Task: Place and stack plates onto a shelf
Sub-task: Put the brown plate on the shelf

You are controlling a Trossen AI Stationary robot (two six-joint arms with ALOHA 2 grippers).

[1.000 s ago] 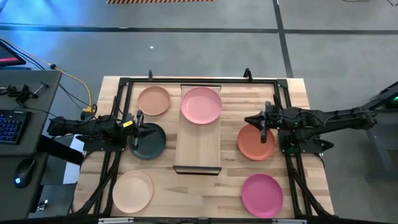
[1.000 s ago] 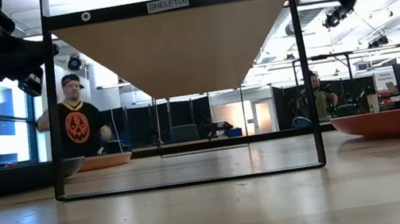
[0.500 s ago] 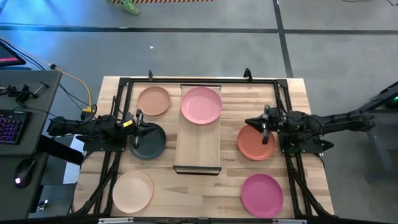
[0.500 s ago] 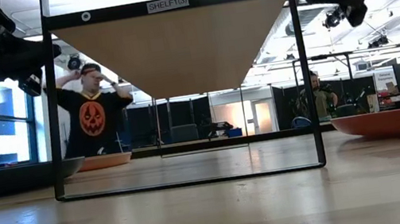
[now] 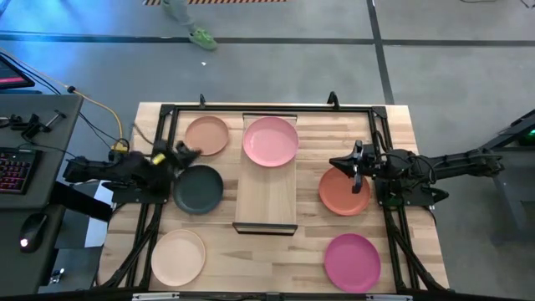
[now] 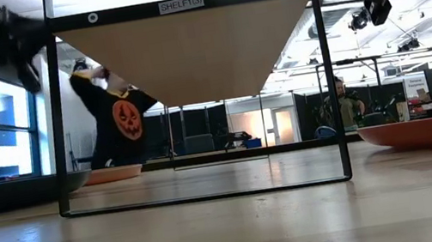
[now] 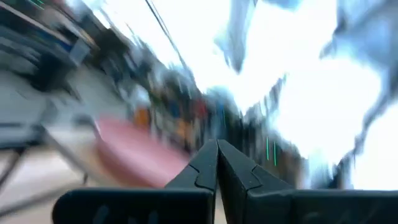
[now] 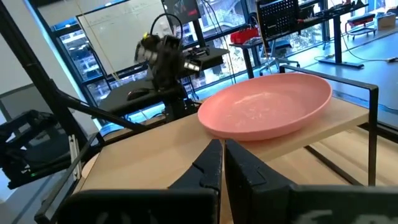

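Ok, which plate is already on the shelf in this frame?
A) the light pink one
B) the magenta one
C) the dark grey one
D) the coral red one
A: the high view shows the light pink plate lying on the far end of the shelf, while the other plates sit on the tabletop around it.

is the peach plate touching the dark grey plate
Apart. The high view shows a strip of bare tabletop between the peach-tan plate and the dark grey plate, which lies nearer the table's front.
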